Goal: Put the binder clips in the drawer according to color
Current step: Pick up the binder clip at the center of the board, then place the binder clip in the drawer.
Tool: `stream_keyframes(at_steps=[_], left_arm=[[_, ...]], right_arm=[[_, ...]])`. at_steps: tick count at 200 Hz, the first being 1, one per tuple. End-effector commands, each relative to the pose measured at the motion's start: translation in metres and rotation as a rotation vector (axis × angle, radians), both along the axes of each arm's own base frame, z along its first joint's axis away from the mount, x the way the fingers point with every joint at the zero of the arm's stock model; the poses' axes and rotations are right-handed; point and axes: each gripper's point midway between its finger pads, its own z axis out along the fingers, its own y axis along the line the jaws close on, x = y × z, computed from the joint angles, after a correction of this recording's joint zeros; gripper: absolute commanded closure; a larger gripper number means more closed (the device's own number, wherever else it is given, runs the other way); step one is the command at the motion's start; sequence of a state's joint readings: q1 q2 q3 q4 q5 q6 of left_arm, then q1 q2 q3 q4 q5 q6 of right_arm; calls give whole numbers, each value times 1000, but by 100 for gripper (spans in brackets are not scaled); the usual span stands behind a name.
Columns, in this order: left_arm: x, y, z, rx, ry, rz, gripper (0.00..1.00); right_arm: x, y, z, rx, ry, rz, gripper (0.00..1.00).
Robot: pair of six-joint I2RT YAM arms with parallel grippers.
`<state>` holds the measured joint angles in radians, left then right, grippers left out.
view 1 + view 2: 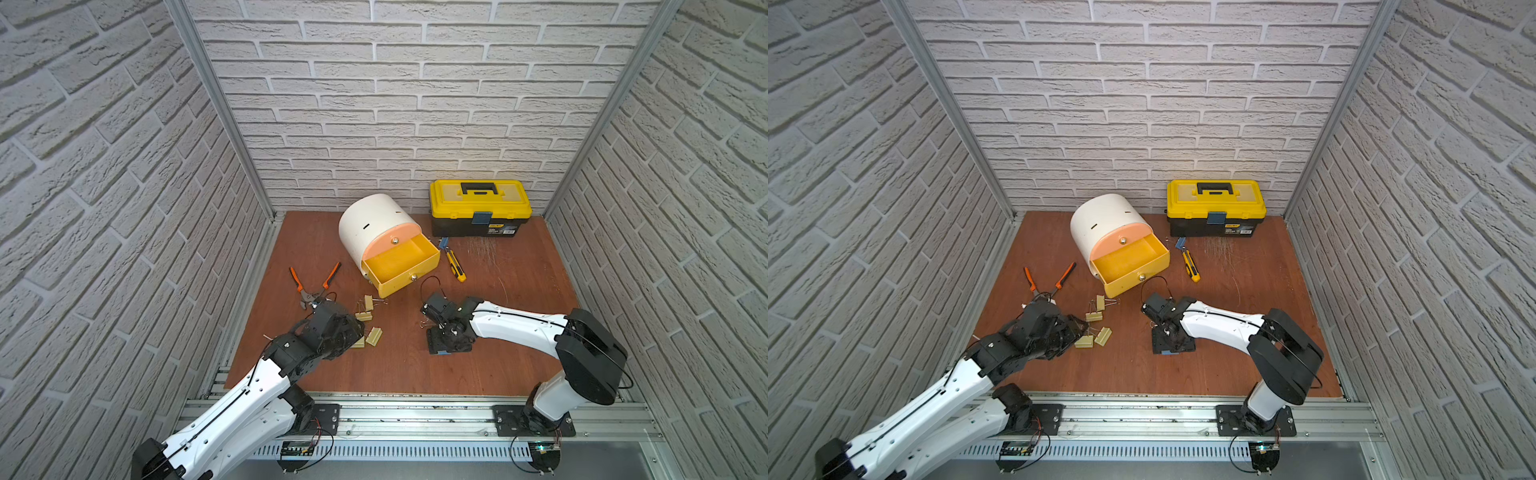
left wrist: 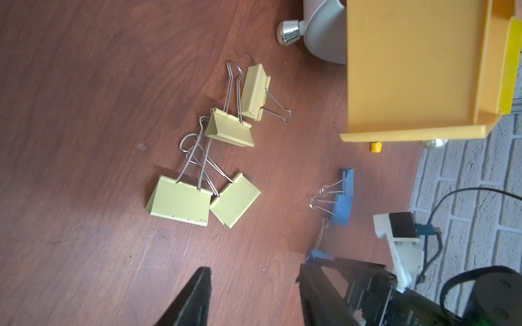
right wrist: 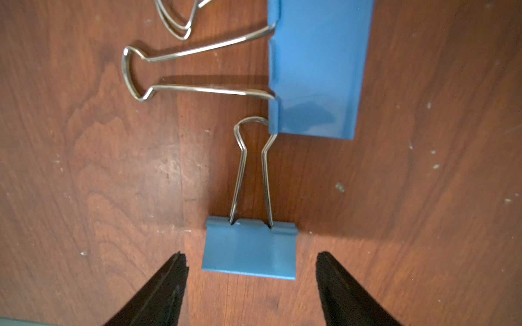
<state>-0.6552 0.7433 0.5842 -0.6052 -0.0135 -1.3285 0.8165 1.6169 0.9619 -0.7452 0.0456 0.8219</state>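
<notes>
Binder clips, pale yellow, four: a loose group [image 2: 214, 158] is seen on the brown surface [image 1: 498, 353] just in front of the left gripper [image 2: 254, 293], wire handles overlapping; two lie side by side nearest the fingers, two further on toward the cabinet.

Binder clips, blue: one small clip [image 3: 250, 249] lies flat between the spread fingers [image 3: 166, 285] of the right gripper [image 3: 250, 282], untouched by either; its wire loop reaches a larger-looking blue clip [image 3: 316, 67] just beyond. In the left wrist view three blue clips [image 2: 343, 203] are seen near the right arm. One more blue clip [image 1: 444, 242] lies by the toolbox.

Drawer: a white barrel-shaped cabinet [image 1: 374, 226] stands at mid-surface in both top views; its yellow drawer [image 1: 401, 266] is pulled out and looks empty; the peach front [image 1: 390, 243] above is closed.

Left gripper: fingers released, parted, holding nothing.

Right gripper: fingers released, set wide over the small blue clip.

Also present: orange-handled pliers [image 1: 316, 284], a yellow utility knife [image 1: 456, 269], a yellow-and-black toolbox [image 1: 480, 208] at the back wall.
</notes>
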Motion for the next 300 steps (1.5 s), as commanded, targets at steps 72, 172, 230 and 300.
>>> stream_keyframes(at_steps=[72, 172, 230, 300], left_arm=[[6, 0, 8, -19, -28, 5, 45], [28, -2, 43, -55, -84, 2, 44], [72, -20, 98, -83, -132, -99, 45], [115, -49, 129, -178, -160, -197, 45]], right_arm=[[0, 2, -11, -50, -5, 11, 46], [-8, -9, 60, 10, -96, 42, 59], [21, -3, 140, 39, -245, 112, 60], [85, 58, 218, 163, -375, 239, 61]])
